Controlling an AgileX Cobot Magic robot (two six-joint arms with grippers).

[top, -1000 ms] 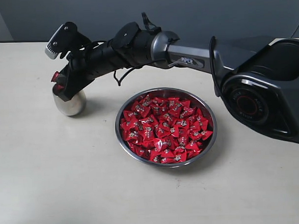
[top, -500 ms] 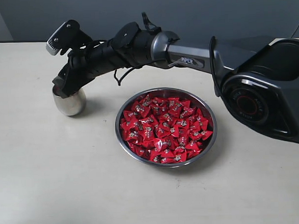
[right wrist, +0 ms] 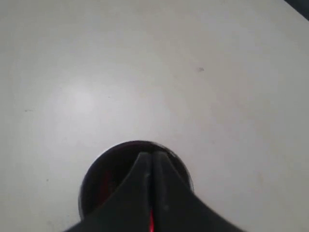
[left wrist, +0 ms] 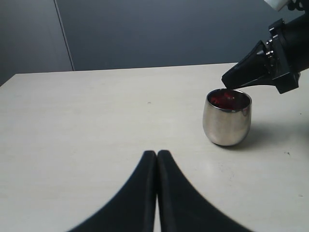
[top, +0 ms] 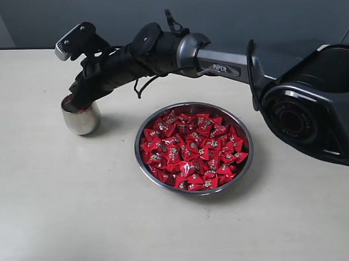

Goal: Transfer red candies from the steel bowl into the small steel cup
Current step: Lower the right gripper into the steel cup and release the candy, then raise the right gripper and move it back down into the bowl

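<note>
Exterior view: your right gripper (top: 71, 103) hangs over the cup (top: 82, 120), jaws pressed together; left gripper (left wrist: 157, 153) out of view, also shut. Candies (top: 192, 150) fill the bowl (top: 137, 152), some in the cup: likely light, slippery wrappers, so pinch across the body.

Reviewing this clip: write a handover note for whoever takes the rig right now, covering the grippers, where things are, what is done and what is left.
Left gripper: shut, empty, well above the table, off to one side of the cup.
Right gripper: shut, tips at the mouth of the small steel cup; nothing seen held.
Steel bowl: stands beside the cup without touching it, full of red candies.
Done: a few candies lie in the cup.
Left: most candies are in the bowl; the next move is probably back to the bowl for another.
</note>
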